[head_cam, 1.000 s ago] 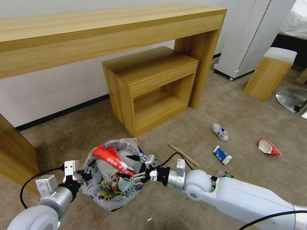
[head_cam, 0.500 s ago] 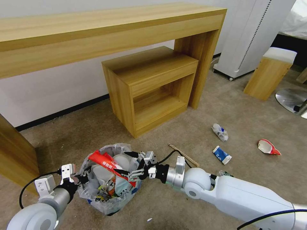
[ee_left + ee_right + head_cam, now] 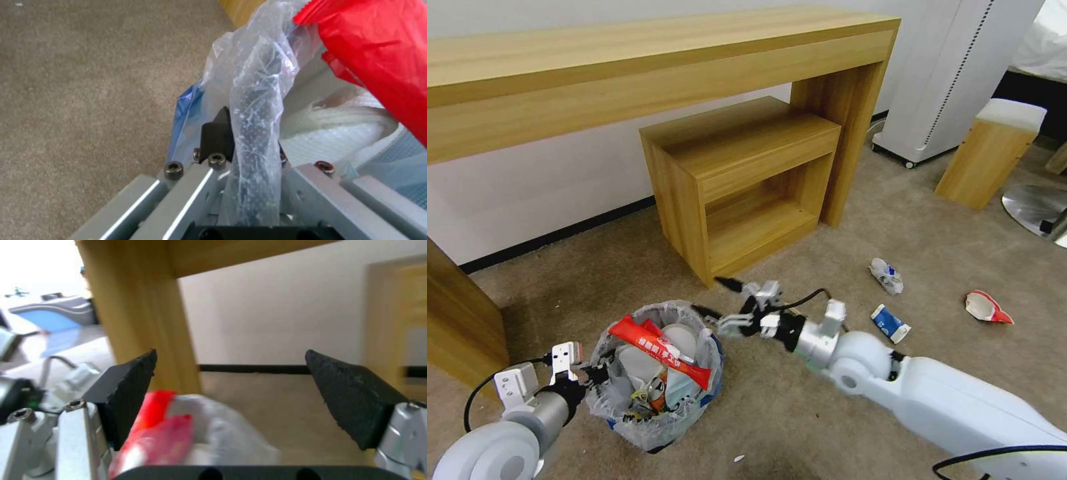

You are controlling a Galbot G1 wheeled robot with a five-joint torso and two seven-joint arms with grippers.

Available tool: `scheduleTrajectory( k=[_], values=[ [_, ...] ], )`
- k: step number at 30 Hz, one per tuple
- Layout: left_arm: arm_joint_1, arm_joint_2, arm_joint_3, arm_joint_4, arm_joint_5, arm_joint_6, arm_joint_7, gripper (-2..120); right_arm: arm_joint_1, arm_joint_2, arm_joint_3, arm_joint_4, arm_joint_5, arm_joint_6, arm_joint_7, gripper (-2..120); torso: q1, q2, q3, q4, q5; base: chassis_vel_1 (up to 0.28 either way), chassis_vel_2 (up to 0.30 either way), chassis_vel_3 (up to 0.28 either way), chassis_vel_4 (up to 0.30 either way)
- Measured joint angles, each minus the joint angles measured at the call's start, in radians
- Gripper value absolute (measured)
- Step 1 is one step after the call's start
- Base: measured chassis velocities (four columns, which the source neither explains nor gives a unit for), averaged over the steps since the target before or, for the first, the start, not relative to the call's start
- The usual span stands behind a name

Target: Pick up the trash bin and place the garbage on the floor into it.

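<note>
Trash bin (image 3: 657, 393): my left hand (image 3: 594, 375) is clamped on its bagged rim, red wrapper (image 3: 662, 350) on top. My right hand (image 3: 715, 298), fingers apart and empty, hangs just beside the bin.

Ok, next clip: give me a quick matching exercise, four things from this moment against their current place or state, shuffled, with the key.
Things:
1. red wrapper
2. left gripper
3. right gripper
4. crushed paper cup

States:
A. open, empty, above the bin's far rim
B. lying on the carpet to the right
C. shut on the trash bin rim and bag
D. lying across the bin's contents

Pairs: 1-D, 2-C, 3-A, 4-B
</note>
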Motion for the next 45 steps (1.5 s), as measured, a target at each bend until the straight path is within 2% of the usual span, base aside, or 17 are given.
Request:
scheduleTrajectory(
  k=[2, 4, 6, 7, 9, 10, 13, 14, 16, 20, 25, 28, 32, 45],
  values=[
    [0.0, 0.004, -0.001, -0.001, -0.002, 0.0, -0.001, 1, -0.013, -0.016, 0.023, 0.005, 0.0, 0.001, 0.001, 86, 0.0, 0.0, 0.0, 0.0, 0.0, 0.0, 0.0, 0.0, 0.0],
    [0.002, 0.012, -0.004, -0.007, -0.007, 0.0, -0.001, 1, -0.051, -0.054, 0.09, 0.014, -0.001, 0.002, 0.014, 86, 0.0, 0.0, 0.0, 0.0, -0.0001, 0.0, 0.0, 0.0, 0.0],
    [0.002, 0.013, -0.004, -0.009, -0.008, 0.0, -0.001, 1, -0.058, -0.059, 0.102, 0.015, -0.002, 0.002, 0.018, 86, 0.0, 0.0, 0.0, 0.0001, 0.0, 0.0, 0.0, 0.0, 0.0],
    [0.001, 0.014, -0.005, -0.017, -0.011, 0.0, -0.002, 1, -0.091, -0.078, 0.154, 0.021, -0.003, 0.0, 0.035, 86, 0.0, 0.0, 0.0, 0.0002, 0.0001, 0.0, 0.0, 0.0, 0.0],
    [-0.003, 0.013, -0.005, -0.022, -0.011, 0.0, -0.002, 1, -0.171, -0.105, 0.255, 0.024, -0.016, -0.018, 0.1, 89, 0.0, 0.0, 0.0, 0.0, 0.0002, 0.0, 0.0, 0.0, 0.0],
    [-0.003, 0.013, -0.005, -0.022, -0.011, 0.0, -0.002, 1, -0.171, -0.105, 0.255, 0.024, -0.016, -0.018, 0.1, 89, 0.0, 0.0, 0.0, 0.0, 0.0002, 0.0, 0.0, 0.0, 0.0],
    [-0.006, 0.004, -0.004, -0.022, 0.015, -0.002, 0.009, 1, -0.276, -0.124, 0.364, 0.026, -0.07, -0.063, 0.245, 96, 0.0, 0.0, 0.0, 0.0002, 0.0, 0.0, 0.0, 0.0, 0.0],
    [-0.006, 0.004, -0.004, -0.022, 0.015, -0.002, 0.009, 1, -0.276, -0.124, 0.364, 0.026, -0.07, -0.063, 0.245, 96, 0.0, 0.0, 0.0, 0.0002, 0.0, 0.0, 0.0, 0.0, 0.0],
    [-0.008, -0.003, -0.002, -0.029, 0.038, -0.006, 0.021, 1, -0.352, -0.143, 0.452, 0.02, -0.124, -0.109, 0.333, 99, 0.0, 0.0, 0.0, 0.0, 0.0001, 0.0, 0.0, 0.0, 0.0],
    [-0.005, -0.011, 0.004, -0.034, 0.048, -0.007, 0.026, 1, -0.408, -0.156, 0.523, 0.012, -0.165, -0.123, 0.381, 100, 0.0, 0.0, 0.0, 0.0001, 0.0001, 0.0, 0.0, 0.0, 0.0],
    [-0.003, -0.017, 0.006, -0.042, 0.058, -0.007, 0.03, 1, -0.455, -0.171, 0.582, 0.003, -0.176, -0.119, 0.398, 100, 0.0, 0.0, 0.0, 0.0003, 0.0001, 0.0, 0.0, 0.0, 0.0],
    [0.003, -0.018, 0.002, -0.057, 0.072, -0.007, 0.044, 1, -0.531, -0.174, 0.676, -0.011, -0.19, -0.096, 0.399, 100, 0.0, 0.0, 0.0, 0.0002, 0.0003, 0.0, 0.0, 0.0, 0.0],
    [0.005, -0.01, -0.002, -0.059, 0.073, -0.007, 0.047, 1, -0.583, -0.179, 0.735, -0.017, -0.199, -0.088, 0.393, 100, 0.0, 0.0, 0.0, 0.0001, 0.0, 0.0, 0.0, 0.0, 0.0],
    [0.02, -0.001, 0.001, -0.066, 0.073, -0.005, 0.046, 1, -0.708, -0.173, 0.827, -0.029, -0.231, -0.065, 0.375, 100, 0.0, 0.0, 0.0, 0.0001, -0.0001, 0.0, 0.0, 0.0, 0.0]
  ],
)
